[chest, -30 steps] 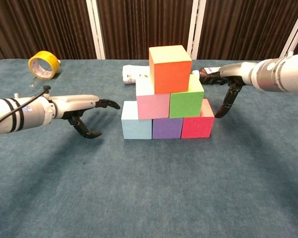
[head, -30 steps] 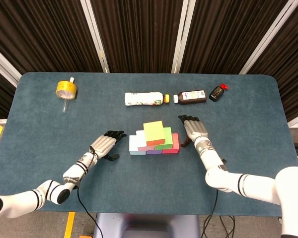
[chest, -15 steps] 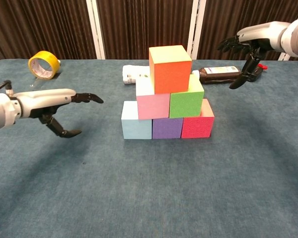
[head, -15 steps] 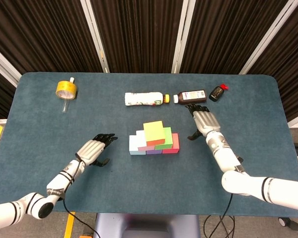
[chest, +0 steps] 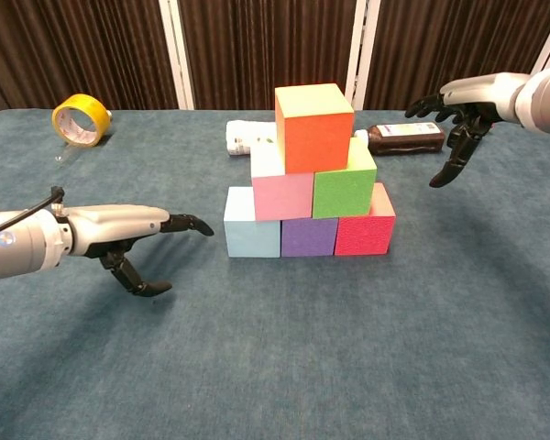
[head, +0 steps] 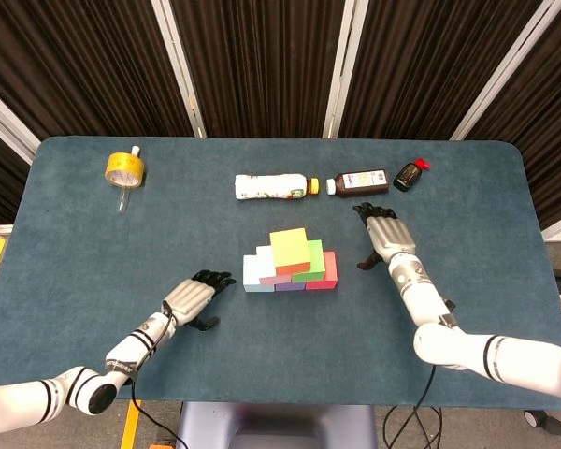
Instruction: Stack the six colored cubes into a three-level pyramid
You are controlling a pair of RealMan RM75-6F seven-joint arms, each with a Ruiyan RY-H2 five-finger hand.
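A three-level pyramid of cubes stands mid-table. Its bottom row holds a light blue cube, a purple cube and a red cube. On them sit a pink cube and a green cube. An orange cube with a yellow-green top crowns the stack. My left hand hovers low to the left of the stack, fingers apart, holding nothing. My right hand is up and to the right of the stack, fingers spread and empty.
A yellow tape roll lies at the far left. Behind the stack lie a white bottle, a brown bottle and a small dark bottle with a red cap. The table's front edge is close to both forearms.
Both hands drew away from the stack. My left hand then came down and slightly back toward it, and my right hand dropped a little. The pyramid stayed still.
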